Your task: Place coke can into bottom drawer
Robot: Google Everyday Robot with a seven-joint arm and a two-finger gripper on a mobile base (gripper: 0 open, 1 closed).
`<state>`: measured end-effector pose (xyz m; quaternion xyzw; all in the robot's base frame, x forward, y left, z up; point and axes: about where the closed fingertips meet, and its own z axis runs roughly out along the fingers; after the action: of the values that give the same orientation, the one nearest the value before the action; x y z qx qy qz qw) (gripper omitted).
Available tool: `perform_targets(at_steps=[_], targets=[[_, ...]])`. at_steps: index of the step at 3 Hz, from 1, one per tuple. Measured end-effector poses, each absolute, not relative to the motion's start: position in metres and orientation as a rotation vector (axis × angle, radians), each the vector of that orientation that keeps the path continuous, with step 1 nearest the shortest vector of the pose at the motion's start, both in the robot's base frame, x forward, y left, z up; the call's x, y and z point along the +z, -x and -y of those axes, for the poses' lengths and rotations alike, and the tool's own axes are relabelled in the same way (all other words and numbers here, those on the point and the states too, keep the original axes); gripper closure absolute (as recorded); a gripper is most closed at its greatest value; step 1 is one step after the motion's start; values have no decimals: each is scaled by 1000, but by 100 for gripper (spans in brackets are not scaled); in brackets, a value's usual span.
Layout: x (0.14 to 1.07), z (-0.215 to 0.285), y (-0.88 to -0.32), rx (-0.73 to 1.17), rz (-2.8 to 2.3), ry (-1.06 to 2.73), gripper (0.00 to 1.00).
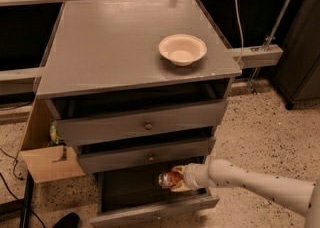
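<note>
The coke can is red-orange with a silver end and lies on its side in my gripper. The gripper is shut on it and holds it just over the open bottom drawer, at the right side of its dark interior and below the middle drawer. My white arm comes in from the lower right. The bottom drawer is pulled out, its grey front toward me.
The grey cabinet top holds a cream bowl at the right. The top drawer is slightly pulled out. A cardboard box stands at the cabinet's left. Cables lie on the speckled floor.
</note>
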<state>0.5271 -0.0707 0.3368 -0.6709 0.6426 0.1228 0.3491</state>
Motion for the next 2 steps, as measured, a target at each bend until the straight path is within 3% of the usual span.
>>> perform_targets(at_steps=[2], targets=[[320,73,-532,310,-1665,1751,100]])
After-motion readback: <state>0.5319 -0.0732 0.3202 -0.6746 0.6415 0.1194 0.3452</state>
